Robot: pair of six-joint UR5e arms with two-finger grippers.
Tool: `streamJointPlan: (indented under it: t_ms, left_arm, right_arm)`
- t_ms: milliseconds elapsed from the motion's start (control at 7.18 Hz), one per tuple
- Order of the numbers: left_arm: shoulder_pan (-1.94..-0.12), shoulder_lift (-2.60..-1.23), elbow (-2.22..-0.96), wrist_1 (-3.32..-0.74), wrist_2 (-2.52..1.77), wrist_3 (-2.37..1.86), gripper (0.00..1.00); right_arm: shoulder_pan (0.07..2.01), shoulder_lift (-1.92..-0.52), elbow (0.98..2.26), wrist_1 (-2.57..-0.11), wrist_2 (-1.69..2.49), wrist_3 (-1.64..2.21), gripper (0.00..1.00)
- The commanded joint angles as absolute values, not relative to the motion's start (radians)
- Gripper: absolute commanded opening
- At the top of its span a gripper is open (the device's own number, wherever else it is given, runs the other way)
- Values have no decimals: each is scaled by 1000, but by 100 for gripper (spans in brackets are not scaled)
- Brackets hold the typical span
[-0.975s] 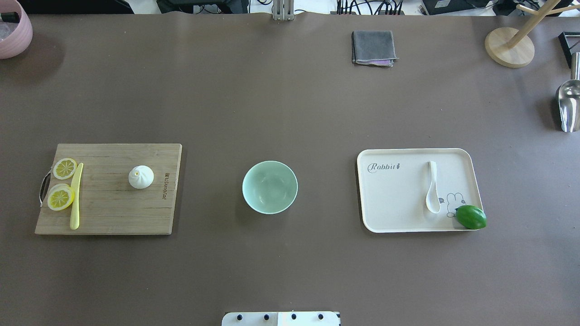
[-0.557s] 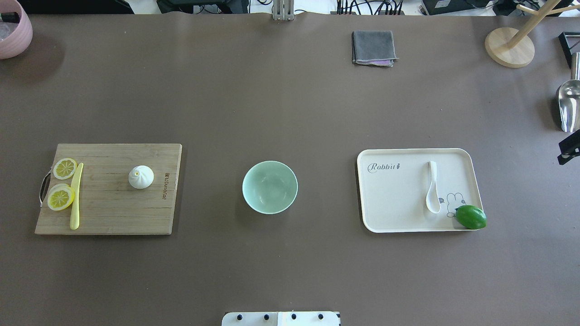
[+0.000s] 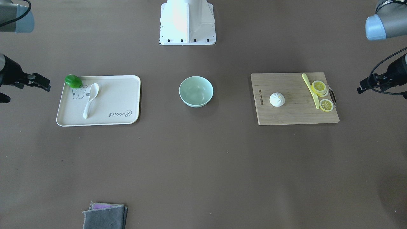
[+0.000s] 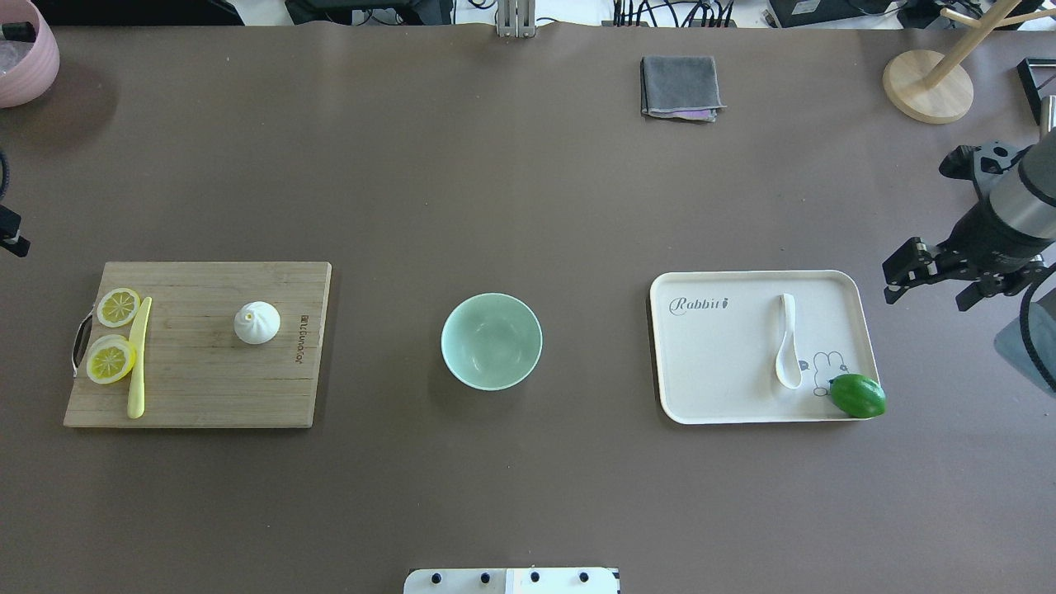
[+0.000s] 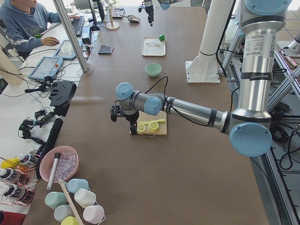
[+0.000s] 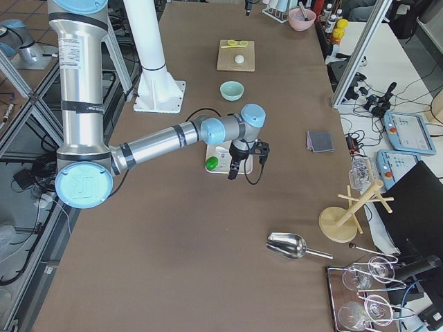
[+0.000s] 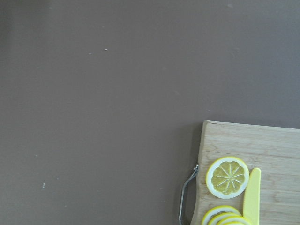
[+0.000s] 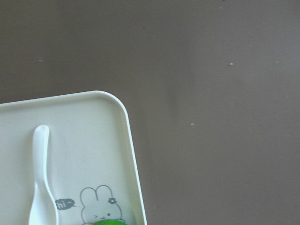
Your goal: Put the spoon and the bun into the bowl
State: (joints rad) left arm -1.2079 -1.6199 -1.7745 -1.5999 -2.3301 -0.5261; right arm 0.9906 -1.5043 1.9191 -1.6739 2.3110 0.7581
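Wide bare table (image 4: pixel 528 190) rings the bowl (image 4: pixel 492 341). To its right, the right gripper (image 4: pixel 926 293) hangs with jaws spread past the tray (image 4: pixel 718 363). The left gripper (image 3: pixel 365 86), beyond its other side, hangs open and empty.

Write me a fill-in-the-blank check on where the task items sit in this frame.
The spoon lies on the ____, next to a green fruit.
The bun sits on the ____, which also carries the lemon slices.
The bowl between them is ____.
Missing words: tray; board; empty.
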Motion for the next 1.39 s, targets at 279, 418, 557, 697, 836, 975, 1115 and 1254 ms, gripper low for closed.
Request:
streamJointPlan:
  t_ms: [279,418,557,697,836,975,1115,1254]
  left_arm:
    - [-1106,-1689,-1763,-1597,-2266,-563,98]
    - [-1106,-1689,-1763,-1598,-2264,-561,98]
    - [-1106,-1689,-1761,-1598,-2264,-561,98]
    - [-1106,-1689,-1761,-1597,-2263,-560,98]
    - [-1106,-1689,-1763,-1598,-2263,-561,98]
    - [-1106,-1689,-1766,-1597,-2263,-561,98]
    - [-1106,-1689,-1763,-1597,-2263,-561,98]
    - [-1106,-1689,-1763,-1597,-2263,-560,98]
  right_arm:
    - [867,-1457,1732,-1352,2280,1017,89]
    - [839,-1454,1709,-1303,2263,1066,86]
    - [815,-1436,1704,-1299,2231,1074,85]
    - [804,-1427,1703,-1299,2229,1075,85]
    - [799,-1424,1709,-1298,2229,1081,85]
    - [787,-1405,1704,-1298,2227,1112,84]
    - [776,-1405,1703,-1298,2220,1115,78]
    - [767,-1405,1701,-1298,2211,1115,64]
